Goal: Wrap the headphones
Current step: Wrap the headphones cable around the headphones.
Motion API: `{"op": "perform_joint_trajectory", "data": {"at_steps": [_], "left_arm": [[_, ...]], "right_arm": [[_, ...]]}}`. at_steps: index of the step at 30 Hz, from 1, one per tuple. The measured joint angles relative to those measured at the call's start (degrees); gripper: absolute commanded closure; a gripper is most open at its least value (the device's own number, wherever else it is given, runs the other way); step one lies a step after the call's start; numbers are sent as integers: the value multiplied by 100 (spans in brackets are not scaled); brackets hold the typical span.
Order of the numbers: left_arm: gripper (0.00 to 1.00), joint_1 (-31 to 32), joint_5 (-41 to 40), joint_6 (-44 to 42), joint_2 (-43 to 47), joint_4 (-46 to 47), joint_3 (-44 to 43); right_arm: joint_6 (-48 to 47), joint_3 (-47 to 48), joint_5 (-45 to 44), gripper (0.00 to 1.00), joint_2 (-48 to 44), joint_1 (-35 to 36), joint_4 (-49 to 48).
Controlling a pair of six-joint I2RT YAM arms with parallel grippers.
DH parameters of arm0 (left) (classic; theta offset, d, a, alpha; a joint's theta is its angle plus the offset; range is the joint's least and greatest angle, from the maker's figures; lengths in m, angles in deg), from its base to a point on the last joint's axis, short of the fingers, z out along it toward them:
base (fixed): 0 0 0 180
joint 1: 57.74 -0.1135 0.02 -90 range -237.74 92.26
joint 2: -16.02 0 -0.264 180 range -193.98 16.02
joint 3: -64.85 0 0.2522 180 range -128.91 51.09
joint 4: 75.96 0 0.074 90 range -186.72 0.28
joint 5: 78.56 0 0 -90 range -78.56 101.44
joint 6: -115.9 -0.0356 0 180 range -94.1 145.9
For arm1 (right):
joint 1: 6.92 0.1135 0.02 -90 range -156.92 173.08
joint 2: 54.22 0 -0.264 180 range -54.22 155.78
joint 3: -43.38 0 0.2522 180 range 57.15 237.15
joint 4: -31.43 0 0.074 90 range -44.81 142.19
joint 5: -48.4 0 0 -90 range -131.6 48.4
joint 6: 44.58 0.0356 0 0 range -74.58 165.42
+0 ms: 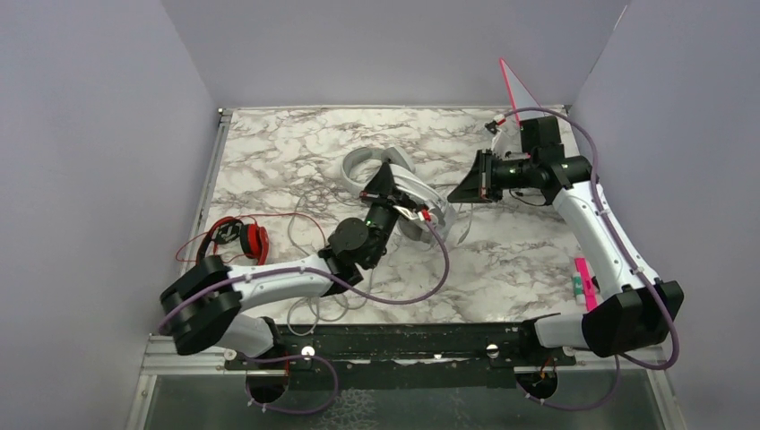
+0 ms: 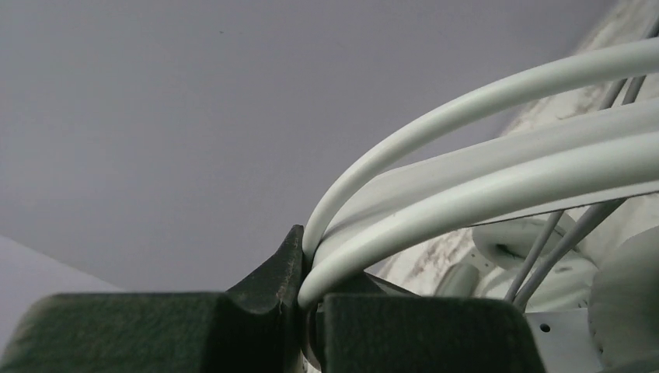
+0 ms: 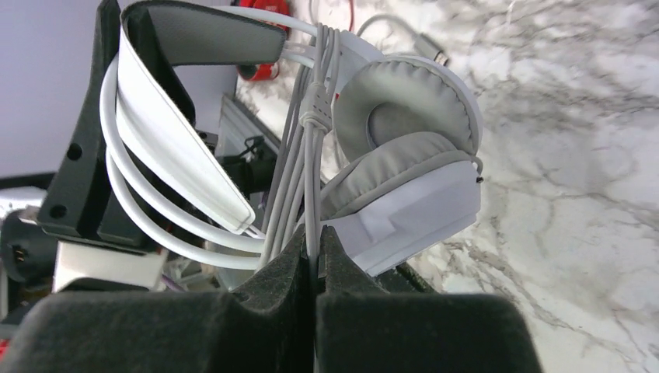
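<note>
My left gripper (image 1: 389,182) is shut on the thin white hoops of the white-silver headphones' headband (image 2: 466,194), holding that headset (image 1: 423,208) up at mid table. Its grey ear cushions (image 3: 404,148) and white headband (image 3: 179,140) fill the right wrist view. Several turns of thin grey cable (image 3: 307,155) run down across the headset. My right gripper (image 3: 314,256), just right of the headset (image 1: 453,195), is shut on one strand of this cable. A light grey headset (image 1: 360,165) lies behind. Red-and-black headphones (image 1: 242,238) with a red cable lie at the left.
Loose grey cable (image 1: 314,309) loops on the marble table (image 1: 520,260) near the left arm's base. A pink-edged triangular piece (image 1: 515,85) stands at the back right, and a pink marker (image 1: 582,278) lies by the right edge. Grey walls enclose three sides.
</note>
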Motion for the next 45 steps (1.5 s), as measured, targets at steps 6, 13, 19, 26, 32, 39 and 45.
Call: {"op": "perform_joint_trajectory", "data": {"at_steps": [6, 13, 19, 26, 32, 39, 45], "left_arm": [[100, -55, -168, -1231, -1878, 3359, -225], [100, -98, -365, -1436, -2979, 3679, -1196], [100, -96, -365, -1414, -3486, 3687, -1491], [100, -155, -623, -1335, -3700, 3670, -1585], [100, -452, -1054, -1475, -3864, 3652, -1825], [100, -393, -1362, -1329, -3866, 3652, -1871], [100, -382, -1425, -1038, -3827, 3620, -1910]], "right_arm": [[66, 205, -570, 94, 0, -190, -37], [70, 55, -1537, 89, -70, -289, -190], [203, -662, -2048, 88, -437, -293, -682], [304, -1010, -2225, 81, -636, -269, -684], [192, -505, -1821, 99, -833, -39, -286], [282, -815, -1392, 99, -1049, -39, -680], [122, -800, -1727, 86, -1200, -39, -752]]}}
